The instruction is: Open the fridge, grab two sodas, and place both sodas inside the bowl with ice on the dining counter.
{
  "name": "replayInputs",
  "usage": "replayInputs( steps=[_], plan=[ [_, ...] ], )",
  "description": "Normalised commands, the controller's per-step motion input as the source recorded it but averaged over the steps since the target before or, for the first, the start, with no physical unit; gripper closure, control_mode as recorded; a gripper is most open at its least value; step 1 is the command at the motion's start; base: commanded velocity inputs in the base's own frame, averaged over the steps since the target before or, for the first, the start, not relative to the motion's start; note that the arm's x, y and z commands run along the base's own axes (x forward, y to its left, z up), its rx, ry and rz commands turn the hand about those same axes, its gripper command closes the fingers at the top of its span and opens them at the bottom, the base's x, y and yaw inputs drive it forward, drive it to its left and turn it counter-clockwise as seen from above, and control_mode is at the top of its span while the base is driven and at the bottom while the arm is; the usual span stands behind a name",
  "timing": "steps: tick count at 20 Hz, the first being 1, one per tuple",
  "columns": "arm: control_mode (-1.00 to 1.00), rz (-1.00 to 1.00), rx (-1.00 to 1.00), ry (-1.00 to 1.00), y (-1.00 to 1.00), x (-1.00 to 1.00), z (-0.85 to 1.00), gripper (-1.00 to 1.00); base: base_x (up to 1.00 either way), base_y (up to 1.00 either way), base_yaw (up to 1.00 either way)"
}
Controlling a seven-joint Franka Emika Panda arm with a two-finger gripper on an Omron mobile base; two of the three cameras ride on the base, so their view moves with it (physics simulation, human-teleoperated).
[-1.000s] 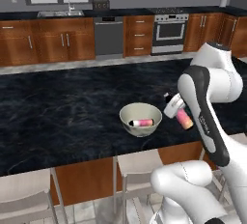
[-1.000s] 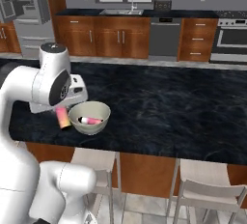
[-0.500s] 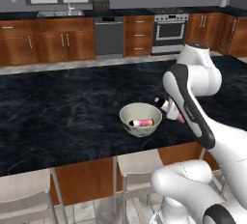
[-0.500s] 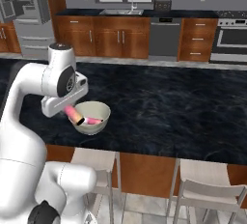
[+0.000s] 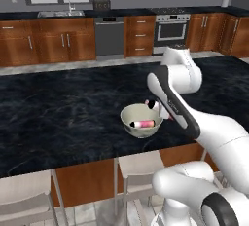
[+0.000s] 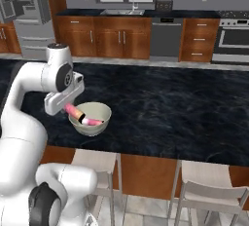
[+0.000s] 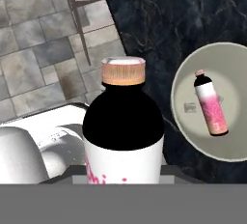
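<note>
My gripper (image 5: pixel 156 109) is shut on a soda (image 6: pixel 75 112), a pink bottle with a dark neck, held tilted at the right rim of the bowl (image 5: pixel 127 115) as the left base view shows it. In the hand view this soda (image 7: pixel 123 131) stands close up and hides my fingertips. The second soda (image 5: pixel 145 123) lies on its side inside the cream bowl (image 7: pixel 190 88), also seen as a pink soda (image 7: pixel 211 103) from above. The bowl sits near the front edge of the black marble dining counter (image 5: pixel 63 113). The grey fridge (image 6: pixel 29 10) stands at the back left.
Pale stools (image 5: pixel 136 164) stand under the counter's front edge, another stool (image 6: pixel 209 181) to the right. Wooden wall cabinets with a sink (image 5: pixel 61 13) and a steel oven (image 5: pixel 170 30) line the far wall. Bare counter top spreads to both sides of the bowl.
The arm has swung the held soda from the bowl's right front side in toward the bowl's rim. The soda in the bowl has not moved.
</note>
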Motion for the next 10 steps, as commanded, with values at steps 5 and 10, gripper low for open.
replayInputs(
  steps=[5, 10],
  plan=[
    [-1.0, 0.01, -0.1, 0.09, 0.14, 0.51, -0.29, 1.0, 0.0, 0.0, 0.0],
    [-1.0, 0.02, -0.03, 0.1, 0.0, 0.62, -0.34, 1.0, 0.0, 0.0, 0.0]
  ],
)
